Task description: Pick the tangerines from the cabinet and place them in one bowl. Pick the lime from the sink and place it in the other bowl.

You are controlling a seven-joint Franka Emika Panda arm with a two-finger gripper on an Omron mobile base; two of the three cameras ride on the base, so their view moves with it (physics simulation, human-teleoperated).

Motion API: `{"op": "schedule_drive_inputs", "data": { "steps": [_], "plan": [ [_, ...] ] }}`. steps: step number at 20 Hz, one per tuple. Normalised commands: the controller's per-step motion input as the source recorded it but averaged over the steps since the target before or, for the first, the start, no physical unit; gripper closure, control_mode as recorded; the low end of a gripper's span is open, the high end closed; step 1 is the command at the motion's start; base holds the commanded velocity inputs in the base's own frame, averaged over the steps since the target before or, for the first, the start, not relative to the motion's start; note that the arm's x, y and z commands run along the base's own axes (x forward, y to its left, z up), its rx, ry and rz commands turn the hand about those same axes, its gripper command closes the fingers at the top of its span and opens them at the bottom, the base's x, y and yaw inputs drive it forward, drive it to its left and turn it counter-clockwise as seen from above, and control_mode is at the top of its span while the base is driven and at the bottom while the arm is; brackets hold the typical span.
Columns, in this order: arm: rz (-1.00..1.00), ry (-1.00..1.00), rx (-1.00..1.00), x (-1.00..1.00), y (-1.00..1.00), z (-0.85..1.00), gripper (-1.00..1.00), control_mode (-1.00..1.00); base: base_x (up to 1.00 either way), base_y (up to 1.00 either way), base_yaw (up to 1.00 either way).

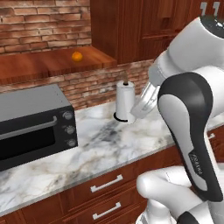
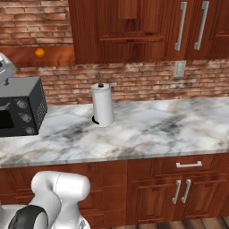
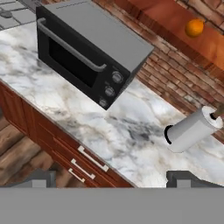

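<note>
tangerine (image 1: 77, 56) sits alone on the open wooden cabinet (image 1: 52, 63) shelf at the upper left of the left base view, above the black toaster oven (image 1: 35, 124). a paper towel roll (image 1: 125, 101) stands on the marble counter (image 1: 109, 148) nearby. gripper (image 3: 112, 178) fingers stand wide apart at the bottom of the hand view, clear of everything.

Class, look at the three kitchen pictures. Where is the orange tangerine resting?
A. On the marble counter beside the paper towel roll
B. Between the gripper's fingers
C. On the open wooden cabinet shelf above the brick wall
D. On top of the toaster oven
C: the tangerine sits alone on the reddish-brown cabinet shelf, above the toaster oven and up and left of the paper towel roll on the counter.
</note>
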Motion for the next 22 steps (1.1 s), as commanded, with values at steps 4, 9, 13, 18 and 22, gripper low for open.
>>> {"op": "schedule_drive_inputs", "data": {
  "steps": [4, 9, 13, 18, 22],
  "plan": [
    [-0.13, -0.14, 0.02, 0.38, 0.32, 0.74, -1.00, -1.00, 0.00, 0.00, 0.00],
    [-0.12, -0.07, 0.02, 0.58, 0.26, 0.51, -1.00, -1.00, 0.00, 0.00, 0.00],
    [0.00, -0.02, 0.01, 0.15, 0.00, 0.06, -1.00, -1.00, 0.00, 0.00, 0.00],
    [0.00, -0.04, 0.01, -0.02, -0.04, -0.30, -1.00, -1.00, 0.00, 0.00, 0.00],
    [0.00, -0.16, 0.04, 0.09, 0.00, -0.29, -1.00, -1.00, 0.00, 0.00, 0.00]
  ]
}}
